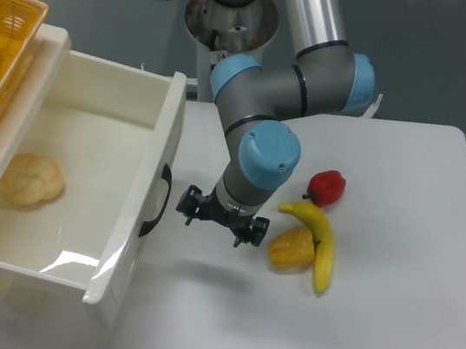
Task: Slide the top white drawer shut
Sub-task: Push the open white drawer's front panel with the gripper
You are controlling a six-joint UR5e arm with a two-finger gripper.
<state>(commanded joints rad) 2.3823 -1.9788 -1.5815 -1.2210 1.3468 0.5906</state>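
We find the top white drawer [83,178] pulled fully open at the left of the surface [397,252], a bread roll [32,180] inside. Its front panel runs near to far, black handle [157,201] facing right. Our claw [220,218] hangs just right of that handle, not touching, its fingers spread and holding nothing. The drawer lies directly left, so we judge the closing push runs leftward against the panel.

place: robot lab | cues: ur5e arm [262,100] on pedestal, plain white table [397,252], toy fruit
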